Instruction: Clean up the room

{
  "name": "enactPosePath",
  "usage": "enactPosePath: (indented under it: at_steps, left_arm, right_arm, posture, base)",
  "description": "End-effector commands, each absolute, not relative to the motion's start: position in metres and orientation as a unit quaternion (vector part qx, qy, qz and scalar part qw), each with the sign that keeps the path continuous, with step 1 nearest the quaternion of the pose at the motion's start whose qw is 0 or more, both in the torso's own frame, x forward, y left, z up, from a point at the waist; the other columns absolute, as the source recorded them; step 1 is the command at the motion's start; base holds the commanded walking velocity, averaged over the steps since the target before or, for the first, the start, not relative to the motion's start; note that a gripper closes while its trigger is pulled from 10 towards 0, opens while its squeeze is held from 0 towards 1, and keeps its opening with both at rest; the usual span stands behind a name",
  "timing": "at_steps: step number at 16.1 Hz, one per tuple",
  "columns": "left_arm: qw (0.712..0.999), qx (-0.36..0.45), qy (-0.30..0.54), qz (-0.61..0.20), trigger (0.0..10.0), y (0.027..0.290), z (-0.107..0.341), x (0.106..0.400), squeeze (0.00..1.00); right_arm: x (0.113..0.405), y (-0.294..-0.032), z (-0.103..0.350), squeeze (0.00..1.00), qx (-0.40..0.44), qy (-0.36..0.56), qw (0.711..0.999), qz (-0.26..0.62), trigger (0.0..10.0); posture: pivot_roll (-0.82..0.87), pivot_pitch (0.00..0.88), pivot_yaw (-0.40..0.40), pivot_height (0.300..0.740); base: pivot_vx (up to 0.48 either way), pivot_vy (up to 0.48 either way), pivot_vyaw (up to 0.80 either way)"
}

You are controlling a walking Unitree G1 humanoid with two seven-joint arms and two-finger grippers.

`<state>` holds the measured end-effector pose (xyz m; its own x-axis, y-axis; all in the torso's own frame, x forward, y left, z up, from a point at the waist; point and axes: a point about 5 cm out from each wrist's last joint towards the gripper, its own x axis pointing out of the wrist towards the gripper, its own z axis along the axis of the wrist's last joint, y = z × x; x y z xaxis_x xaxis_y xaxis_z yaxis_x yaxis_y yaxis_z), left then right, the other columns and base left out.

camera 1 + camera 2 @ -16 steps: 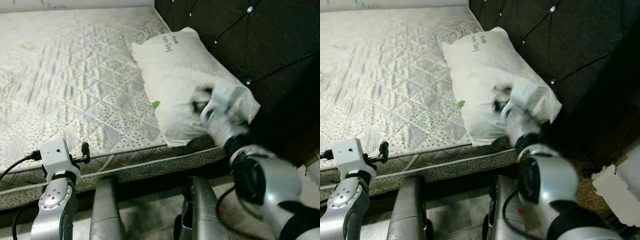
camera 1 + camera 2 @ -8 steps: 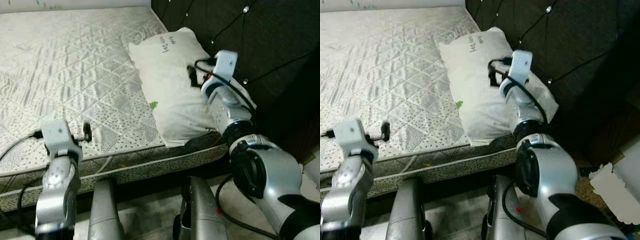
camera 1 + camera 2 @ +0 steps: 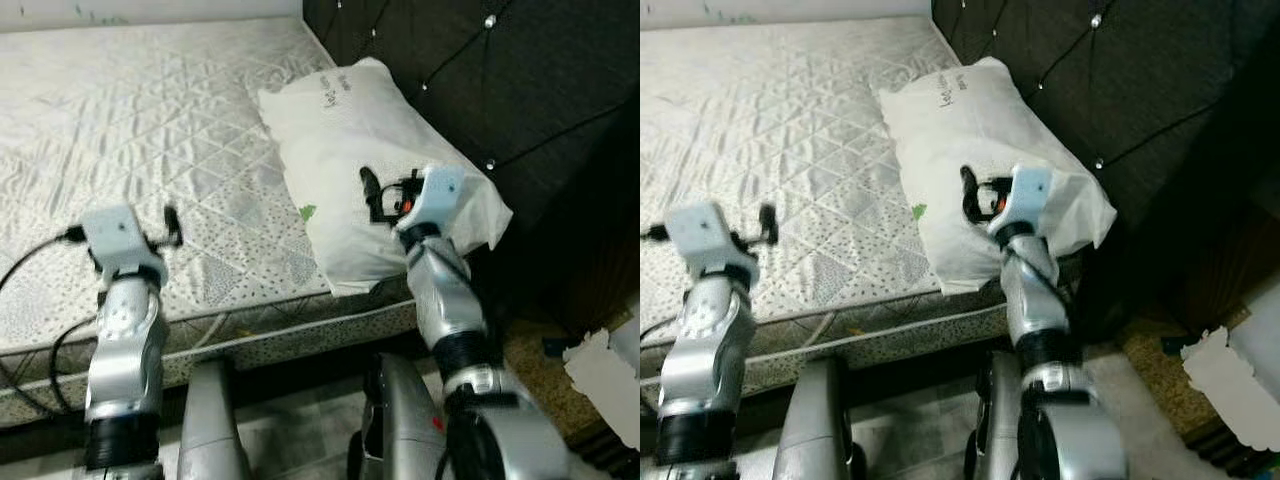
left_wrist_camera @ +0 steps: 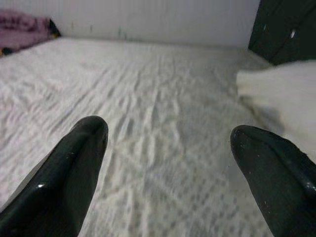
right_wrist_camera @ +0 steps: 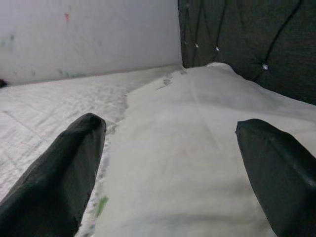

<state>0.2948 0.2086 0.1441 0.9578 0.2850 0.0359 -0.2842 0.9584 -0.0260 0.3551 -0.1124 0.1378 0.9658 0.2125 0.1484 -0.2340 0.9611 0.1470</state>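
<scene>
We should lower the right gripper (image 5: 168, 168) straight onto the pillow (image 3: 370, 150) and pinch a thick fold, not the thin cover; its jaws are wide, and so are those of the left gripper (image 4: 168, 158). The pillow, white and wrinkled, lies at the bed's (image 3: 150, 150) right side, against the dark headboard (image 3: 520, 80)

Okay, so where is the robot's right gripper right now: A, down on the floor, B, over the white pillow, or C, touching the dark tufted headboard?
B: the right gripper is open above the white pillow, near its end closest to the robot.
</scene>
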Motion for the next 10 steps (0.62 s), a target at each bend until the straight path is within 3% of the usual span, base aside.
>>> enactPosePath:
  at_steps: [1, 7, 10]
  left_arm:
    - [0.990, -0.014, -0.019, 0.141, 10.0, 0.208, 0.143, 0.299, 0.00]
    - [0.993, -0.011, -0.025, 0.118, 10.0, 0.206, 0.143, 0.314, 0.00]
    - [0.992, -0.005, -0.034, 0.118, 10.0, 0.203, 0.144, 0.306, 0.00]
  right_arm:
    - [0.355, -0.110, 0.147, 0.00, 0.079, -0.085, 0.986, 0.122, 10.0]
    - [0.358, -0.100, 0.166, 0.00, 0.091, -0.109, 0.981, 0.135, 10.0]
    - [0.348, -0.094, 0.161, 0.00, 0.086, -0.104, 0.980, 0.148, 10.0]
  posture:
    - [-0.03, 0.000, -0.018, 0.536]
    - [-0.03, 0.000, 0.008, 0.596]
    - [-0.02, 0.000, 0.000, 0.636]
  base:
    - [0.000, 0.000, 0.00]
    - [0.000, 0.000, 0.00]
    - [0.000, 0.000, 0.00]
